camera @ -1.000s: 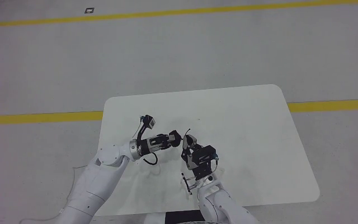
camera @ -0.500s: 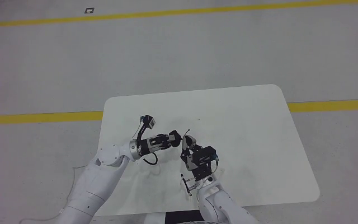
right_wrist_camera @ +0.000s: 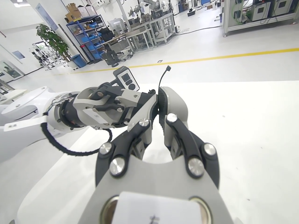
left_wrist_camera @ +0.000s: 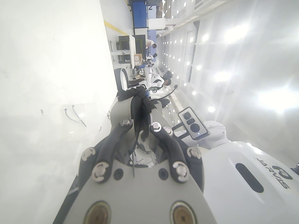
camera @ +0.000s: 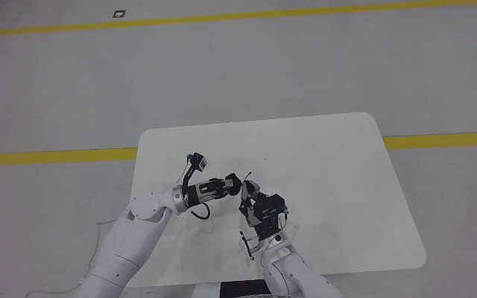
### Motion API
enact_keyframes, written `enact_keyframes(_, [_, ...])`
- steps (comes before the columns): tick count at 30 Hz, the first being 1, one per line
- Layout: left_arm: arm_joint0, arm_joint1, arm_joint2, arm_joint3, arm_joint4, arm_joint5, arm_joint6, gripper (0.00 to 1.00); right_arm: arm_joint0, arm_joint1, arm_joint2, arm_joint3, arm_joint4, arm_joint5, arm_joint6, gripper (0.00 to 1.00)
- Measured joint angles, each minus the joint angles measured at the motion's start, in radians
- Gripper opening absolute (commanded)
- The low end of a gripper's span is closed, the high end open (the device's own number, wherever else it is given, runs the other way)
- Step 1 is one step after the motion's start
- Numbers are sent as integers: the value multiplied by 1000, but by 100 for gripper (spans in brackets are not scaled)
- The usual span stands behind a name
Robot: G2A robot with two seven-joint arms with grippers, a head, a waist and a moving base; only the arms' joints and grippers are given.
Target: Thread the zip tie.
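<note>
A thin black zip tie stands up from my right gripper, which is shut on it, the head end topmost. My left gripper meets the right one fingertip to fingertip. In the left wrist view my left gripper is shut, and a black strand of the zip tie runs back between its fingers. From above, both grippers are together over the near-left part of the white table, the left gripper beside the right gripper, with the zip tie sticking out.
Two spare zip ties lie on the table close to the right arm, visible in the left wrist view. The table's right half and far side are bare white surface. The near edge is just behind the arms.
The right gripper has edged slightly toward the left gripper. The left arm has stayed still.
</note>
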Motion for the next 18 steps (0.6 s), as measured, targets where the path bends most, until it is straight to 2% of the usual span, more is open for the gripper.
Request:
enact_keyframes(1, [0, 0, 0, 0, 0, 0, 0, 0, -2, 0, 2, -2, 0, 0, 0, 0])
enact_keyframes(2, [0, 0, 0, 0, 0, 0, 0, 0, -3, 0, 3, -4, 0, 0, 0, 29])
enact_keyframes(3, [0, 0, 0, 0, 0, 0, 0, 0, -5, 1, 6, -6, 0, 1, 0, 100])
enact_keyframes(8, [0, 0, 0, 0, 0, 0, 0, 0, -18, 3, 19, -17, 2, 4, 2, 100])
enact_keyframes(14, [0, 0, 0, 0, 0, 0, 0, 0, -51, 13, 64, -45, -3, -2, -1, 100])
enact_keyframes(18, [0, 0, 0, 0, 0, 0, 0, 0, -89, 27, 109, -71, -4, -51, 0, 100])
